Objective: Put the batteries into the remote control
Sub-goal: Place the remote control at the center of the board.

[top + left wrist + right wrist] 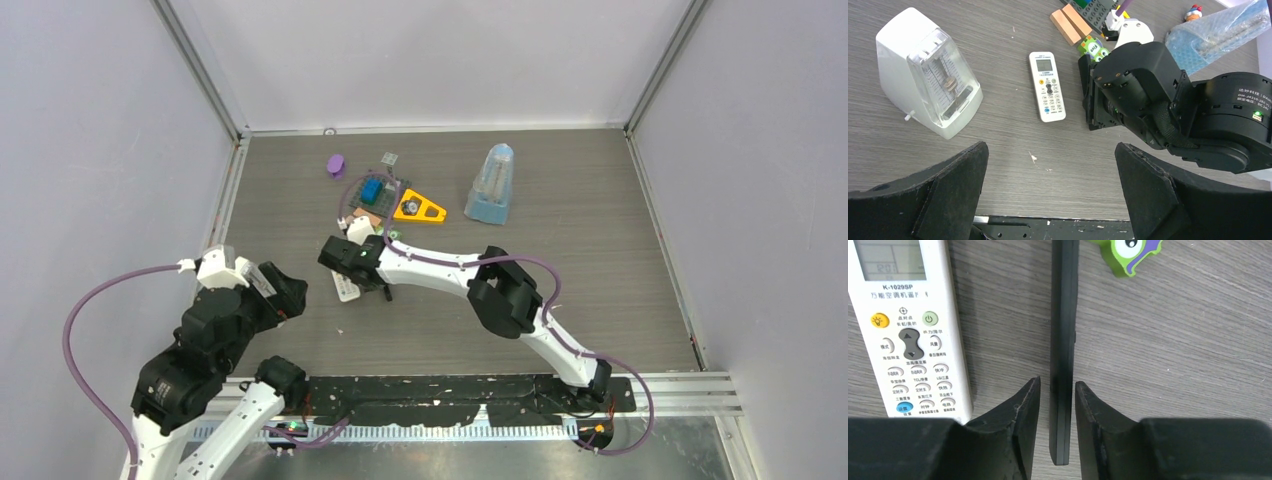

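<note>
While the right jaws [372, 280] work beside the remote [347, 289] mid-worktop [600, 250], the top view shows the right arm [440, 268] stretched low and leftward and the left arm [200, 350] folded at the near-left.

Left wrist: left jaws [1050, 195] wide apart, empty. Remote face up.

Right wrist: jaws narrowly apart astride a black strip [1063, 330] on edge, just beside the remote. No batteries seen.

Best: clear the strip without nudging the remote, then turn the remote over.

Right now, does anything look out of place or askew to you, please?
The black strip sits edge-on, not flat, between the fingers of the right gripper, beside the remote, which lies buttons-up with its back hidden.
</note>
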Motion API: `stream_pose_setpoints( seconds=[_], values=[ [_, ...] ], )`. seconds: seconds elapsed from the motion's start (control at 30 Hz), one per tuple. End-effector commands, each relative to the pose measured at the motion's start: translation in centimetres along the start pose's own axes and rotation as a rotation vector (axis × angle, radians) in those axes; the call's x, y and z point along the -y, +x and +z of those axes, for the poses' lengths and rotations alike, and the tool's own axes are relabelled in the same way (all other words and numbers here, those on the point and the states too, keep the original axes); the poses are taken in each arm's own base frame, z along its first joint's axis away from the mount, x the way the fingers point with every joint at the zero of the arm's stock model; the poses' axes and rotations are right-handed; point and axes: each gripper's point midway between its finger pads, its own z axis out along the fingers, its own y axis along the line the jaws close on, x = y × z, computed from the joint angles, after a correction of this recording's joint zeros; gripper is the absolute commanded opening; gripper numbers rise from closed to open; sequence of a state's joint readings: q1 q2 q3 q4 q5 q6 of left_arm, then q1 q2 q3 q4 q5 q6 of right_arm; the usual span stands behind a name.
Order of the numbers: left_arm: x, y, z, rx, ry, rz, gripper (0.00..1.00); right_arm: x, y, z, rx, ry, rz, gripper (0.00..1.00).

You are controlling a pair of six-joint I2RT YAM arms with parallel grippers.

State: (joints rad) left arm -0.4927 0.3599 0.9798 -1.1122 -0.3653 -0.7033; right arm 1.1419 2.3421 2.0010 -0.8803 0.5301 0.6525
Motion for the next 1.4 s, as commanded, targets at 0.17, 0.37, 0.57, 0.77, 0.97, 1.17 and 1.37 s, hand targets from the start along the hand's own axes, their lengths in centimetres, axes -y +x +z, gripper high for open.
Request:
stream_pose_setpoints(
  seconds=[0.17, 0.37, 0.57, 0.77, 0.97, 1.17, 1.37],
  values=[
    [0.4, -0.1, -0.1, -0.02, 0.001, -0.012, 1.0, -0.7, -2.2, -3.3, 0.057, -0.054, 0.055, 0.55],
    [0.3, 0.3, -0.4, -0.035, 0.006, -0.027, 1.0, -1.5, -3.5, -5.7, 0.095, -0.16, 0.127, 0.54],
    [0.4, 0.9, -0.6, -0.056, 0.019, -0.043, 1.0, -2.8, -2.4, -5.9, 0.06, -0.271, 0.171, 0.42],
    [0.9, 1.8, -0.9, -0.098, 0.055, -0.045, 1.0, -2.5, -1.5, -5.9, 0.037, -0.31, 0.197, 0.36],
    [1.6, 2.9, -0.8, -0.182, 0.064, -0.043, 1.0, 0.2, -2.5, -7.0, 0.106, -0.25, 0.217, 0.42],
    [1.9, 3.6, -0.6, -0.24, 0.056, -0.038, 0.99, 1.1, -2.0, -6.0, 0.094, -0.203, 0.186, 0.47],
    [2.4, 3.1, -0.7, -0.224, 0.08, -0.033, 0.99, 1.8, -2.3, -5.4, 0.116, -0.167, 0.138, 0.51]
  ],
)
